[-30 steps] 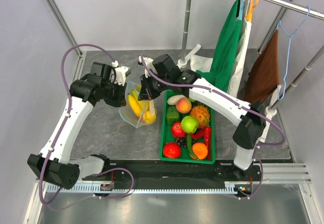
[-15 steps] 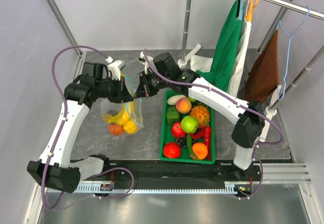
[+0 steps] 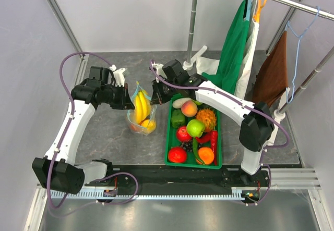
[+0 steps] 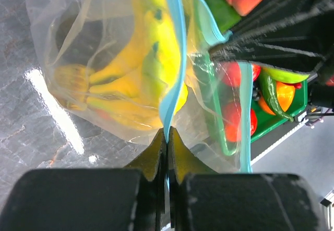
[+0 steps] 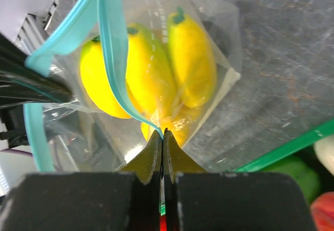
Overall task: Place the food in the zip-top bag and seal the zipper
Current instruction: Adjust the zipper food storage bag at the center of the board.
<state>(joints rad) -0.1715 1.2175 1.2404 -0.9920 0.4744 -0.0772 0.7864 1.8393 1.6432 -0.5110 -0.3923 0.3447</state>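
Observation:
The clear zip-top bag (image 3: 140, 117) hangs above the grey table between my arms, with a yellow banana bunch (image 3: 141, 106) and an orange piece (image 3: 148, 125) inside. My left gripper (image 3: 127, 97) is shut on the left end of the light-blue zipper (image 4: 172, 64). My right gripper (image 3: 155, 94) is shut on the right end of the zipper (image 5: 112, 48). The bananas fill the left wrist view (image 4: 130, 69) and the right wrist view (image 5: 156, 69) behind the plastic. More food lies in the green crate (image 3: 168, 137): green apple (image 3: 195, 128), red piece (image 3: 183, 133), peach (image 3: 189, 108).
The crate sits just right of the bag. A metal pole (image 3: 192, 20) stands behind it. A green garment (image 3: 234, 46), a brown cloth (image 3: 272, 74) and a blue hanger (image 3: 302, 33) hang from a rail at the back right. White cloth (image 3: 211, 64) lies behind the crate.
Both grippers swung the bag to the left, then brought it back to the right beside the crate. The bananas now stand more upright in it.

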